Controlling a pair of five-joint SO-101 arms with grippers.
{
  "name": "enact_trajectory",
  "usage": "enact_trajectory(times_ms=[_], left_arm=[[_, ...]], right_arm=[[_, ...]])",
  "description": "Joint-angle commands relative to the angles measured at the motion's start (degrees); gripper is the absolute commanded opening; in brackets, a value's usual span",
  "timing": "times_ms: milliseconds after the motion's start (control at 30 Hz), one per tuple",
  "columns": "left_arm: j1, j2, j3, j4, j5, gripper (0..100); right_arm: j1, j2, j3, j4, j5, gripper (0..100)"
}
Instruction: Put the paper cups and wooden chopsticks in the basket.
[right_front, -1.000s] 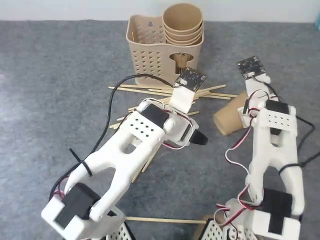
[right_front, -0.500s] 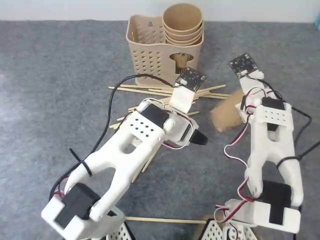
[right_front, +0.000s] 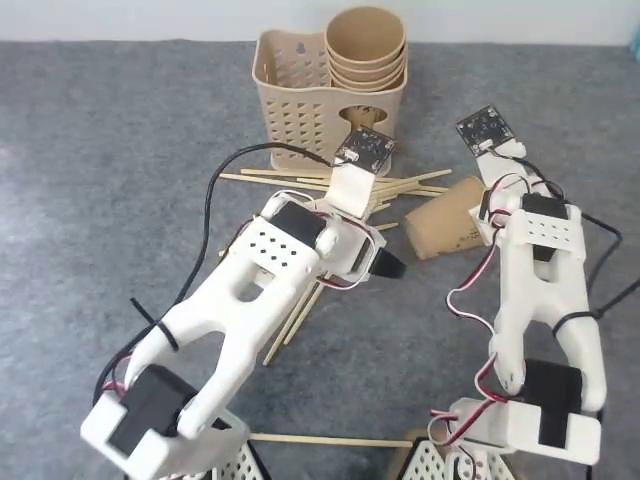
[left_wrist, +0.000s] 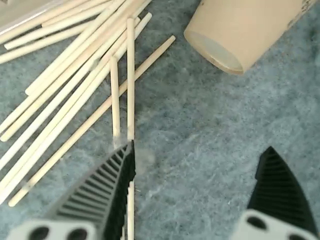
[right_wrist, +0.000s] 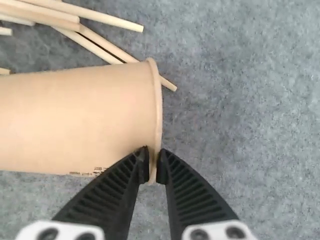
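Observation:
A beige basket (right_front: 290, 110) stands at the back of the table with a stack of paper cups (right_front: 366, 45) in its right compartment. Another paper cup (right_front: 443, 230) lies on its side, and my right gripper (right_front: 487, 215) is shut on its rim; the right wrist view shows the cup (right_wrist: 75, 125) pinched at the gripper (right_wrist: 150, 167). Wooden chopsticks (right_front: 290, 183) lie scattered in front of the basket. My left gripper (right_front: 375, 258) hovers open over them. In the left wrist view the left gripper (left_wrist: 197, 165) is beside the chopsticks (left_wrist: 75, 90), with the cup's base (left_wrist: 235, 35) farther off.
A single chopstick (right_front: 330, 440) lies near the table's front edge between the arm bases. A black cable (right_front: 215, 220) loops off the left arm. Bare grey carpet (right_front: 90, 200) stretches to the left of the basket.
The right gripper has dragged the lying cup a little to the left and turned it. The left arm has shifted slightly back toward the basket.

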Motion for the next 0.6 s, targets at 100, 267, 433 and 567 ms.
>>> enact_trajectory(times_ms=[100, 267, 433, 567], left_arm=[[-0.4, -0.7, 1.1, -3.3, 0.7, 36], [-1.2, -0.8, 1.3, -3.2, 0.7, 36], [-5.0, -0.8, 1.0, -3.2, 1.1, 36], [-6.3, -0.8, 1.0, -3.2, 1.1, 36]], right_arm=[[-3.6, -9.3, 1.4, 7.6, -0.2, 0.9], [-5.3, -20.5, 1.4, 13.2, -2.0, 0.9], [-5.8, -29.7, 1.5, 18.2, -2.1, 0.9], [-4.4, -33.3, 4.7, 18.3, -4.5, 0.9]])
